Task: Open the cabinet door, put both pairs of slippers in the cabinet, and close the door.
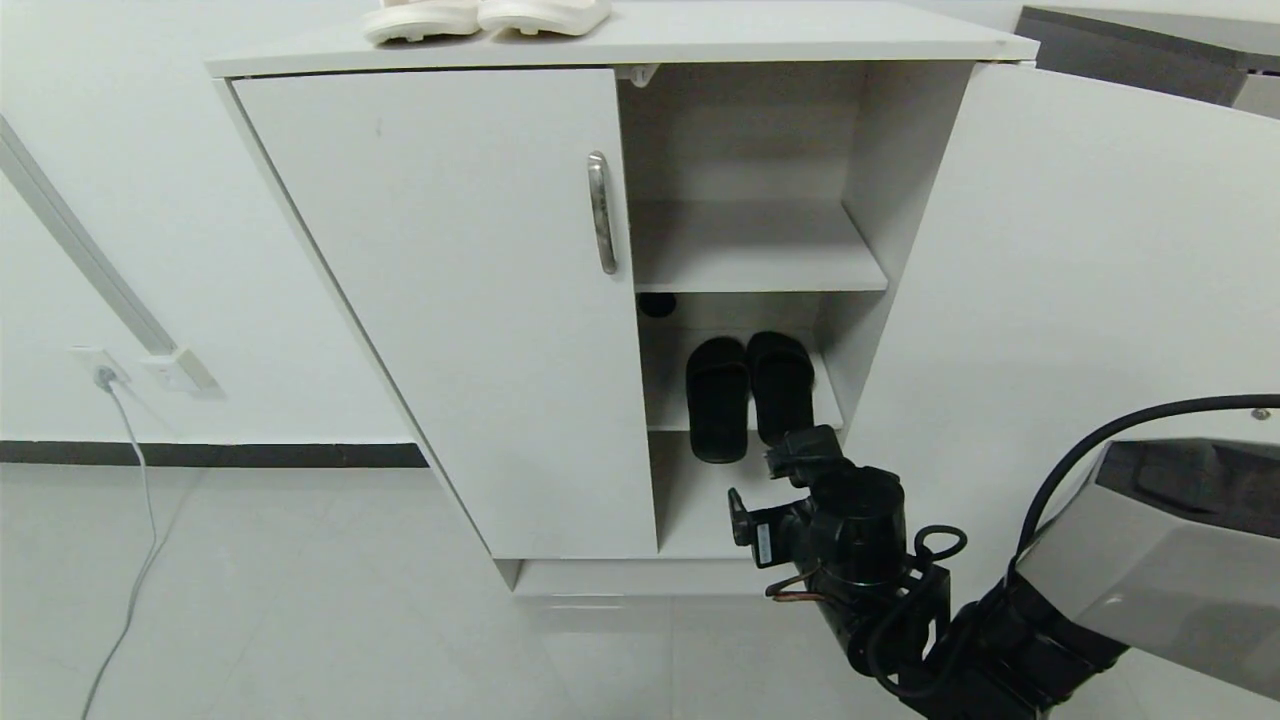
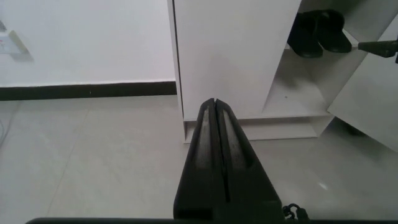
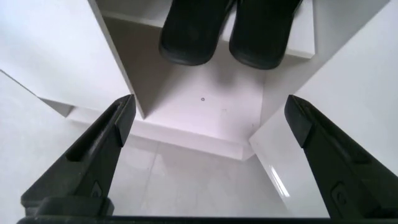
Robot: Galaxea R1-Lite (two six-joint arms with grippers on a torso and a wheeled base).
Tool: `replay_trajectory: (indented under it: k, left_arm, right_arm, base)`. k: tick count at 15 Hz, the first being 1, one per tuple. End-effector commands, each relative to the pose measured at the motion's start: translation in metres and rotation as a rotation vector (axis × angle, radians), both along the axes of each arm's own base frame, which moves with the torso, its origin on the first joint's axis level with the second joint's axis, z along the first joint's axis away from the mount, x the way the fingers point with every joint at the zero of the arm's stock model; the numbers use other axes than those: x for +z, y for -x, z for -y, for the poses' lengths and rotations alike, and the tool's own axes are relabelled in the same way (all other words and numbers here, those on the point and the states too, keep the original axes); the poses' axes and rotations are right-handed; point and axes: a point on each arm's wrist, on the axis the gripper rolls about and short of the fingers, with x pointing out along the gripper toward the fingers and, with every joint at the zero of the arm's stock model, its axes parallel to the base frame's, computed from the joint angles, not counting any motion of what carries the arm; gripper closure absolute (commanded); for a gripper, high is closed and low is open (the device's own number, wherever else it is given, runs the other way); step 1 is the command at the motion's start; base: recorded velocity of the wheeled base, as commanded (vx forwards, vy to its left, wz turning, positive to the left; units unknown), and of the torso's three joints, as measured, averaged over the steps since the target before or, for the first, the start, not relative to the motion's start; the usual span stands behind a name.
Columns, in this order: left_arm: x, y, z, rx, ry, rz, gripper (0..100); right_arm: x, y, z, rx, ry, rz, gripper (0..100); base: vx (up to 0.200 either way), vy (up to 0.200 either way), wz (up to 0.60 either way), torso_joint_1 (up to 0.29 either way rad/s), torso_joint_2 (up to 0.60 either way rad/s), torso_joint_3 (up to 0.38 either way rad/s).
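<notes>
Black slippers (image 1: 750,395) lie at the front edge of the middle shelf (image 1: 662,405) in the cabinet (image 1: 620,45); the right gripper (image 1: 770,478), wide and empty just beside them, should back out level before rising to the white slippers (image 1: 487,17) on top.

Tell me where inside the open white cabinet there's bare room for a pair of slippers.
The upper shelf, between the closed white left door and the right side wall, is bare. So is the bottom floor under the black rubber slippers. The middle shelf is crowded: those slippers fill most of it.
</notes>
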Motion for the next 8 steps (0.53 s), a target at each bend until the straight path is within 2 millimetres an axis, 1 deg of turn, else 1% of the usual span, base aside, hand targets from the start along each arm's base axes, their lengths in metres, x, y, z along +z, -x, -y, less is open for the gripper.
replay_trajectory:
  k: [1,8]
  left_arm:
    - [0.0004,0.0001,0.0000,-0.001,0.000,0.001,100]
    - [0.0000,0.0000,0.0000,-0.001,0.000,0.000,100]
  right_arm:
    - [-0.0013,0.0002,-0.0001,0.000,0.001,-0.001,0]
    - [-0.0014,0.0009,-0.0002,0.000,-0.001,0.001,0]
  base:
    - [0.000,0.000,0.00,0.000,0.00,0.000]
    - [0.000,0.000,0.00,0.000,0.00,0.000]
